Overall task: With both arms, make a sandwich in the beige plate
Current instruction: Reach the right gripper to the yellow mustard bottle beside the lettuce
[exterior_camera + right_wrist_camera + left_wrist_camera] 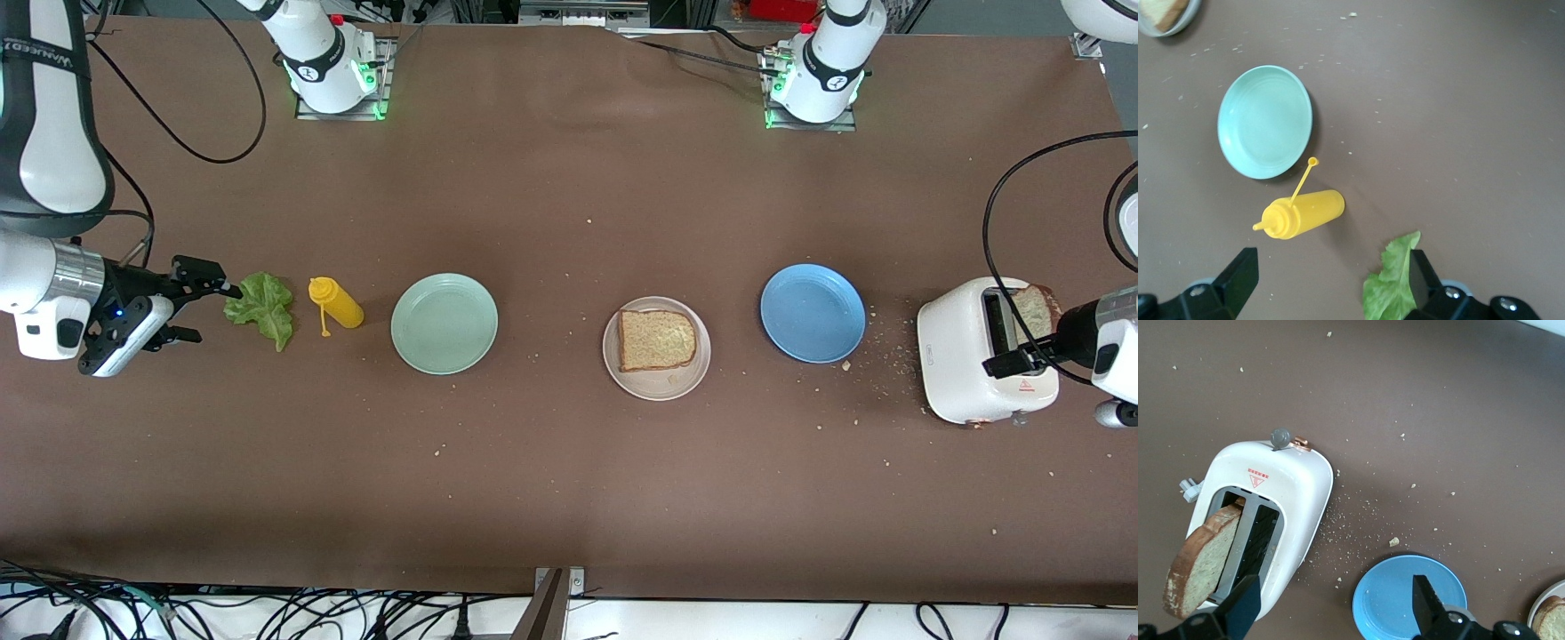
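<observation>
One brown toast slice (657, 340), flat on beige plate (656, 385)

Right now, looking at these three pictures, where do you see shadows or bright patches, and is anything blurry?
Front view: even light, a paler sheen across the table near the bases, a darker band along the nearest edge. Left wrist view: the toaster casts a soft shadow; the open left tool looks sharp. Right wrist view: the mustard bottle and mint-green plate cast soft shadows.
</observation>
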